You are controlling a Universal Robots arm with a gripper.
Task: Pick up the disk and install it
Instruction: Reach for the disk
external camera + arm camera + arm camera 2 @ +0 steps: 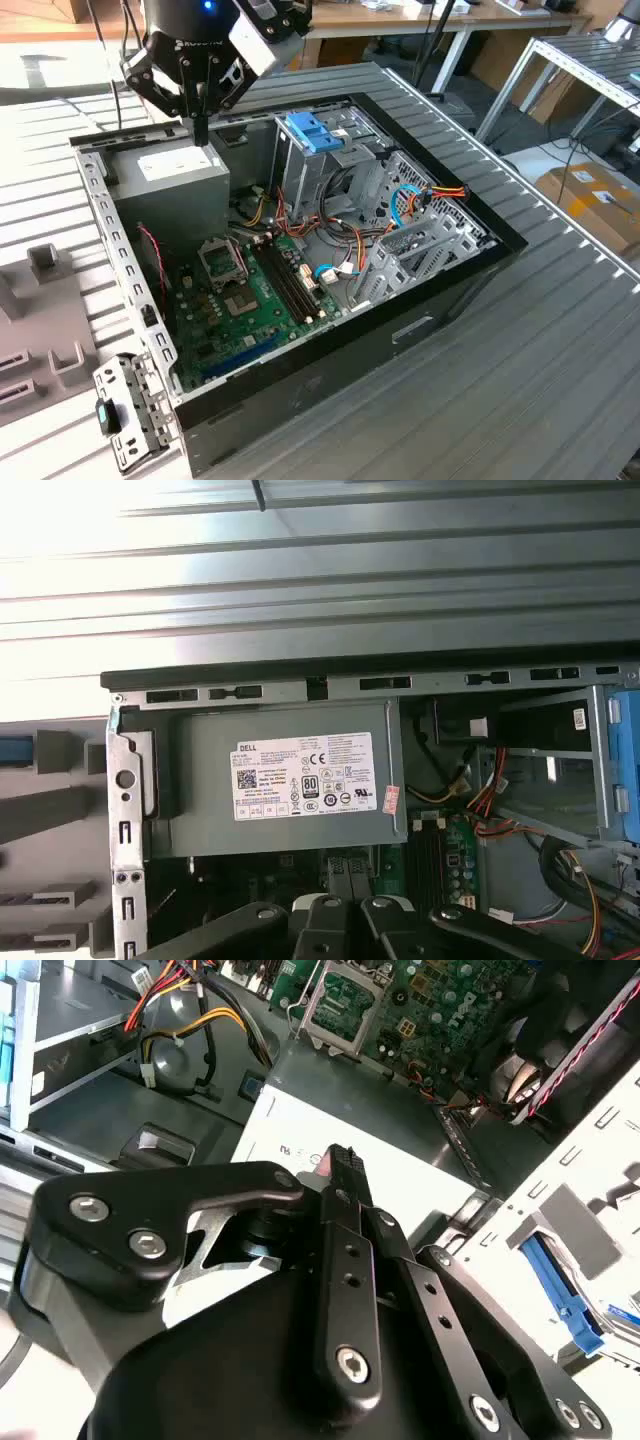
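Hovering above grey box [170, 175], closed jaws apart from disk [560, 1290].

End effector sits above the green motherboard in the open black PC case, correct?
Not quite. The end effector sits above the grey metal box with the white label, not the green motherboard. The exterior view shows it over that box, in a corner of the open black PC case. The first wrist view looks down on the same label.

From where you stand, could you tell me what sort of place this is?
Likely a robotics workshop or lab: an open computer case on a slatted table, desks and boxes nearby.
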